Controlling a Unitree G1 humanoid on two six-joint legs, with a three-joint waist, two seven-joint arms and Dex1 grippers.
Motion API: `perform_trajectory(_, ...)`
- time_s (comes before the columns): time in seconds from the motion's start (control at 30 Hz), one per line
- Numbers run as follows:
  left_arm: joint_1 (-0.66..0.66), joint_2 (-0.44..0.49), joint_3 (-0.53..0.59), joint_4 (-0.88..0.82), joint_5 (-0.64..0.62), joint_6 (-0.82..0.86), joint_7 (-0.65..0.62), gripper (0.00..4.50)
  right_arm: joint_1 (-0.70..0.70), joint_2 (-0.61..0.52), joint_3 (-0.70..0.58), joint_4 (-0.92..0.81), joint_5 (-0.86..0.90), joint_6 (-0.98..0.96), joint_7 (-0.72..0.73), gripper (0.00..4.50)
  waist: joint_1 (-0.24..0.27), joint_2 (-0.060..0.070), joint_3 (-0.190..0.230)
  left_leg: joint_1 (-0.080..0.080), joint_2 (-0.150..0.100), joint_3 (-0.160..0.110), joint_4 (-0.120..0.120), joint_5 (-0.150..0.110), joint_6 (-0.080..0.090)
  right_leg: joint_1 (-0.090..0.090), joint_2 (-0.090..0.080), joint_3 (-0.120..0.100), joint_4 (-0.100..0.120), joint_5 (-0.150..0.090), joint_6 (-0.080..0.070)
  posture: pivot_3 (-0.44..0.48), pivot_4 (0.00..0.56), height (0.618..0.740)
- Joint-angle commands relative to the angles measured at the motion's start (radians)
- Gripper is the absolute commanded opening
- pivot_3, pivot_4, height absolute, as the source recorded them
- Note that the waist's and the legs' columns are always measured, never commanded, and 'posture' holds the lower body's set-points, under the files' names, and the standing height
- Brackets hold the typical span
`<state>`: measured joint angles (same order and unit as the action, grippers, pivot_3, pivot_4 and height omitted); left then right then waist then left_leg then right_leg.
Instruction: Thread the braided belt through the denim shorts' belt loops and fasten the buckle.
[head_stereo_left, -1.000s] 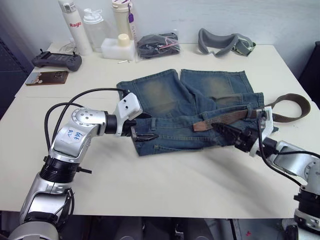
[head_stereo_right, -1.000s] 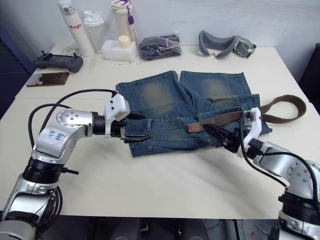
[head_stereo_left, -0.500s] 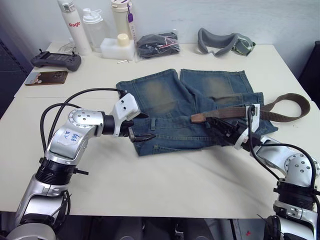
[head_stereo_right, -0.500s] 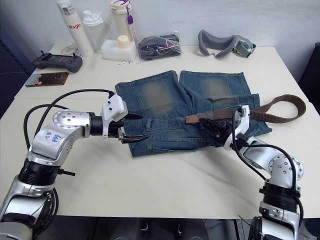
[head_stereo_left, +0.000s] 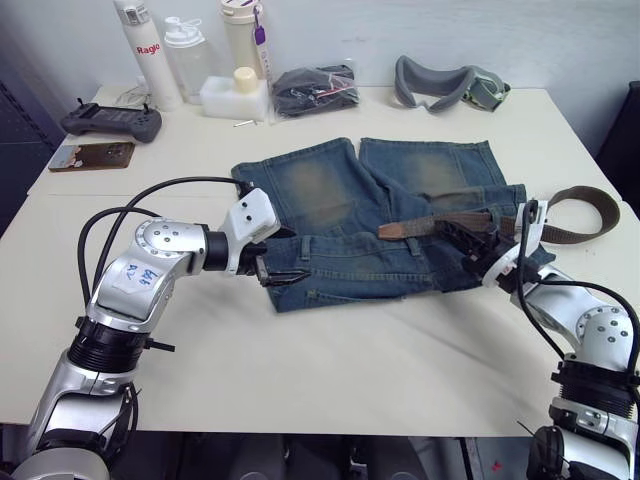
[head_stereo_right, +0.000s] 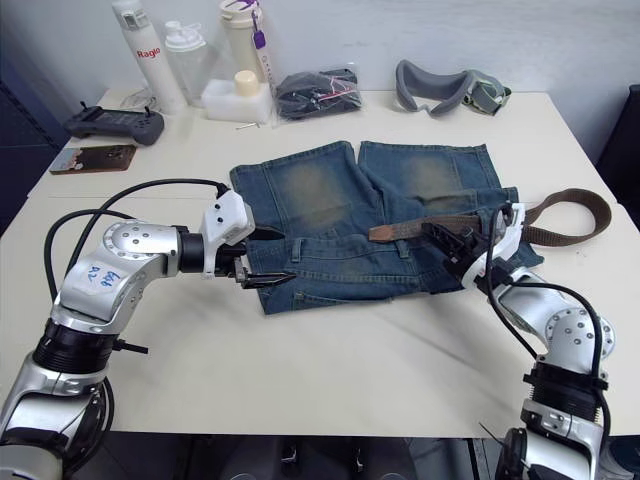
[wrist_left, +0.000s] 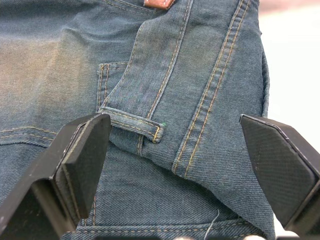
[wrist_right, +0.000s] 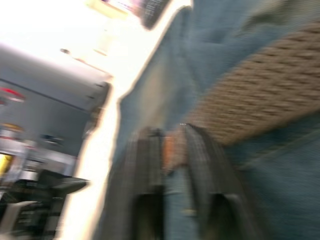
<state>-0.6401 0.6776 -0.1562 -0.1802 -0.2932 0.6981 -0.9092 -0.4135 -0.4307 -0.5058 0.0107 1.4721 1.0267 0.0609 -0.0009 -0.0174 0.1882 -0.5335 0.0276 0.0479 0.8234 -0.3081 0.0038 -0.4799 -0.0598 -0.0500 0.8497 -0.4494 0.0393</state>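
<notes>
The faded blue denim shorts (head_stereo_left: 330, 190) lie flat mid-table, waistband toward me. Across the waistband's right part runs the brown braided belt (head_stereo_left: 435, 225). Its tan end (head_stereo_left: 393, 230) points left and its far part curls into a loop (head_stereo_left: 590, 195) off the shorts' right side. The buckle is hidden. My left gripper (head_stereo_left: 278, 272) stands open at the waistband's left end, and a belt loop (wrist_left: 135, 127) lies between its wide-spread fingers (wrist_left: 82, 155). My right gripper (head_stereo_left: 462, 236) rests low on the belt over the right waistband, and its wrist view is blurred.
Along the far edge stand bottles (head_stereo_left: 140, 50), a white box (head_stereo_left: 238, 95), a black bundle in a clear bag (head_stereo_left: 315, 88) and grey goggles (head_stereo_left: 445, 82). A dark controller (head_stereo_left: 112, 120) and a brown flat case (head_stereo_left: 92, 155) lie at the far left.
My right gripper first slid left along the belt, then drew back right and a little farther away. The belt's tan end crept slightly away from me. My left arm stayed put.
</notes>
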Motion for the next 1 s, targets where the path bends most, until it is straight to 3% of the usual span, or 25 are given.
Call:
perform_trajectory(0.03, 0.006, 0.015, 0.029, -0.032, -0.007, -0.007, 0.001, 4.50, 0.026, 0.005, -0.035, -0.027, 0.057, -0.024, -0.040, 2.67, 0.001, 0.000, 0.000, 0.000, 0.000, 0.000, 0.000, 0.000, 0.000, 0.000, 0.000, 0.000, 0.000, 0.000, 0.000, 0.000, 0.150, 0.656)
perform_trajectory(0.17, 0.001, 0.014, 0.025, -0.032, -0.007, -0.005, 0.000, 4.50, 0.047, 0.028, -0.018, -0.024, 0.079, -0.031, -0.064, 4.46, 0.000, 0.000, 0.000, 0.000, 0.000, 0.000, 0.000, 0.000, 0.000, 0.000, 0.000, 0.000, 0.000, 0.000, 0.000, 0.000, 0.150, 0.656)
perform_trajectory(0.47, -0.015, 0.023, 0.025, -0.014, 0.005, -0.021, -0.011, 4.50, 0.056, 0.058, -0.006, -0.008, 0.056, -0.069, -0.071, 4.46, 0.000, 0.000, 0.000, 0.000, 0.000, 0.000, 0.000, 0.000, 0.000, 0.000, 0.000, 0.000, 0.000, 0.000, 0.000, 0.000, 0.150, 0.656)
perform_trajectory(0.7, -0.022, 0.013, 0.013, -0.014, 0.009, -0.023, -0.008, 4.50, -0.026, 0.112, 0.043, 0.087, -0.019, -0.121, -0.008, 4.46, -0.002, 0.000, 0.000, 0.000, 0.000, 0.001, 0.000, 0.000, 0.000, -0.001, 0.000, 0.001, 0.000, 0.000, 0.000, 0.000, 0.150, 0.656)
perform_trajectory(0.8, -0.025, 0.014, 0.011, -0.011, 0.012, -0.027, -0.009, 4.50, -0.051, 0.120, 0.058, 0.130, -0.052, -0.121, 0.018, 3.63, -0.002, 0.000, 0.000, 0.000, 0.001, 0.001, 0.000, 0.000, 0.000, -0.001, 0.001, 0.001, 0.000, 0.000, 0.000, 0.000, 0.150, 0.656)
perform_trajectory(1.0, -0.014, 0.012, 0.013, -0.019, 0.014, -0.024, -0.003, 4.50, -0.063, 0.109, 0.047, 0.150, -0.081, -0.117, 0.060, 0.71, -0.001, 0.000, 0.000, 0.000, 0.001, 0.001, 0.000, 0.000, 0.000, -0.001, 0.000, 0.001, 0.000, 0.000, 0.000, 0.000, 0.150, 0.656)
